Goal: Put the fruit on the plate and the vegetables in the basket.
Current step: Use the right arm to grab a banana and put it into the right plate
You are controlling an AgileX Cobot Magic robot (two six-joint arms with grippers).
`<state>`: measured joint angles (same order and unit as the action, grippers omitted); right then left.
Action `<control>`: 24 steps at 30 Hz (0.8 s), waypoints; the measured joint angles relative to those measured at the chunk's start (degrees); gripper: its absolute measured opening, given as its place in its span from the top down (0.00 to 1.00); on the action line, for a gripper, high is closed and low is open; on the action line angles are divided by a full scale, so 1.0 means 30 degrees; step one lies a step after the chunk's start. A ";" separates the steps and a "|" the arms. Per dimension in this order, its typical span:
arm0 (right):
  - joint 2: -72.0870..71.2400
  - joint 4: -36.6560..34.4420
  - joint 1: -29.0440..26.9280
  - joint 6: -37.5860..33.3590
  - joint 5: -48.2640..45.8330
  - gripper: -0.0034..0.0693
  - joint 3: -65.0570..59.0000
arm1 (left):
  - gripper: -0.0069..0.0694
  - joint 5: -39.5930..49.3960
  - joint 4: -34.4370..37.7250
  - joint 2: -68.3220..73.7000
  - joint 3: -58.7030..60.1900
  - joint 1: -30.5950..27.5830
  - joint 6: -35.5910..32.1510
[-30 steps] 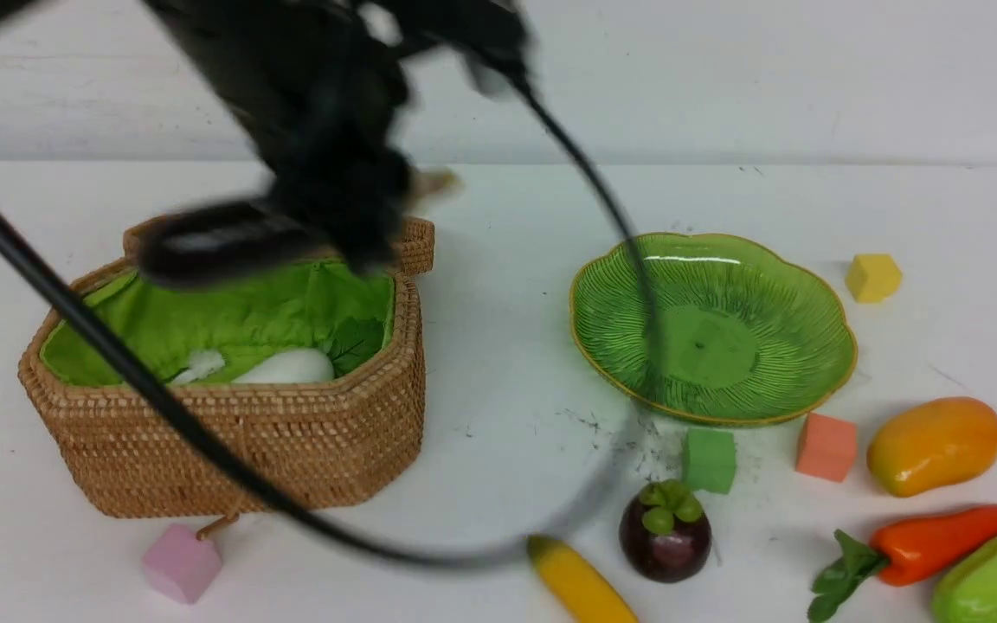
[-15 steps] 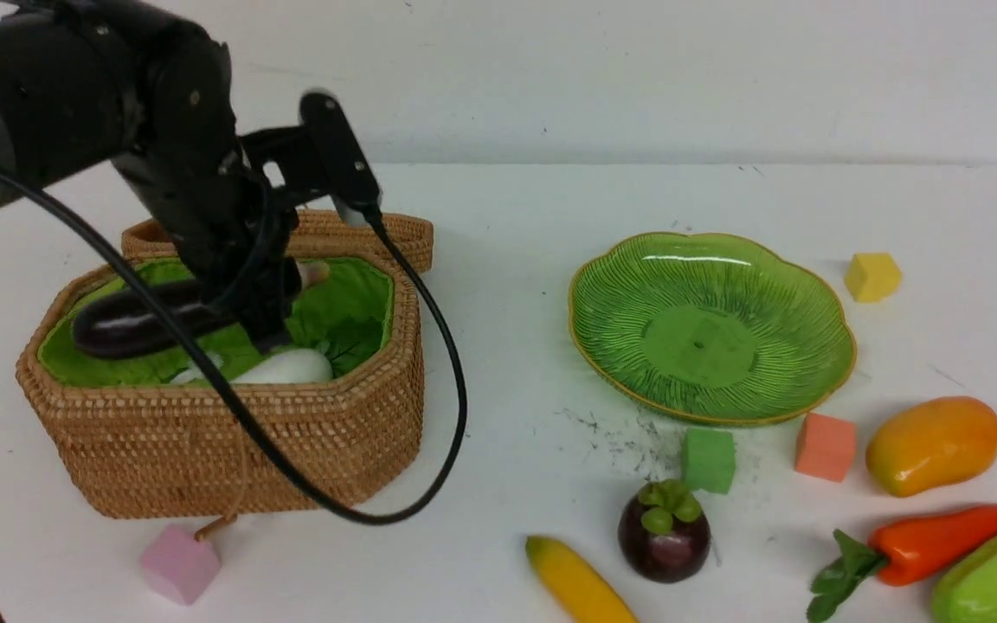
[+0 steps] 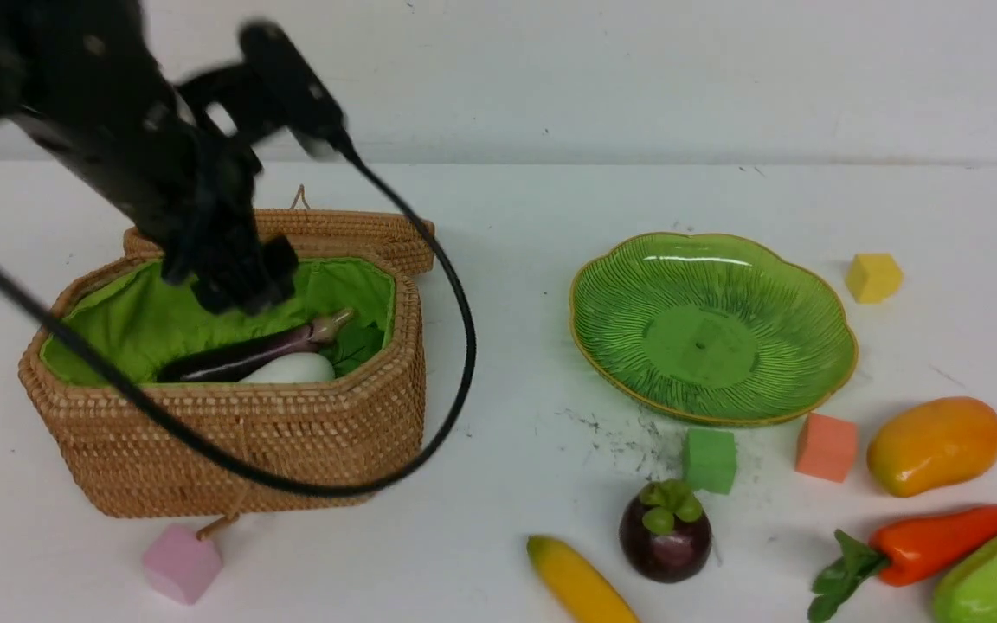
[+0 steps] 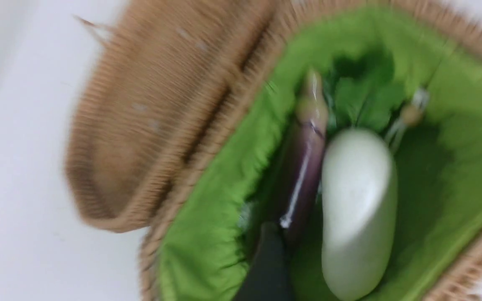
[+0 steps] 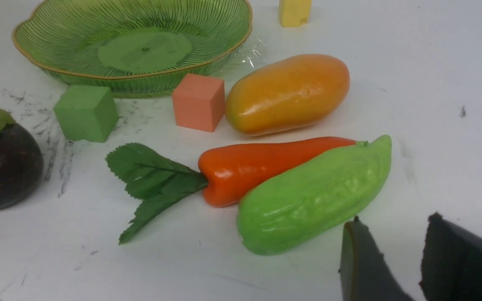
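Note:
My left gripper (image 3: pixel 237 296) hangs open just above the woven basket (image 3: pixel 239 450), holding nothing. Inside the basket the dark-purple eggplant (image 3: pixel 247 355) lies free beside the white radish (image 3: pixel 291 370). The left wrist view shows the eggplant (image 4: pixel 303 167) and radish (image 4: pixel 358 209) on the green lining, with the gripper (image 4: pixel 383 267) spread wide over them. The green plate (image 3: pixel 710 337) is bare. Banana (image 3: pixel 581 584), mangosteen (image 3: pixel 665 532), mango (image 3: pixel 934 446), orange-red pepper (image 3: pixel 940 541) and green cucumber (image 3: pixel 996 580) lie on the table. My right gripper (image 5: pixel 395 219) stands open and empty beside the cucumber (image 5: pixel 314 196).
The basket's lid (image 3: pixel 334 234) lies back behind it. Foam cubes lie about: pink (image 3: pixel 180 562) in front of the basket, green (image 3: pixel 710 460) and orange (image 3: pixel 826 446) by the plate's near rim, yellow (image 3: pixel 872 277) to its far right. A black cable (image 3: pixel 455 346) loops past the basket.
Half a second ago the left gripper held the eggplant over the basket. It has opened and lifted, and the eggplant now lies inside. The right side is unchanged.

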<state>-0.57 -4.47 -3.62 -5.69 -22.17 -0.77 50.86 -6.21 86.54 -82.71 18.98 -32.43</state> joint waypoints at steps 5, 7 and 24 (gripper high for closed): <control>0.0000 0.0000 0.0000 0.0000 0.0000 0.62 0.0000 | 0.29 0.0194 0.2070 -0.3251 0.0000 0.0000 0.0327; 0.0000 0.0000 0.0000 0.0000 0.0000 0.62 0.0000 | 0.42 0.0672 0.3084 -0.4455 0.0000 0.0000 0.0923; 0.0000 0.0000 0.0000 0.0000 0.0000 0.62 0.0000 | 0.93 0.6525 0.5356 -0.7933 0.0776 0.0000 0.9267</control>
<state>-0.57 -4.47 -3.62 -5.69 -22.17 -0.77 70.43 9.86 62.74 -80.38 18.98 -4.63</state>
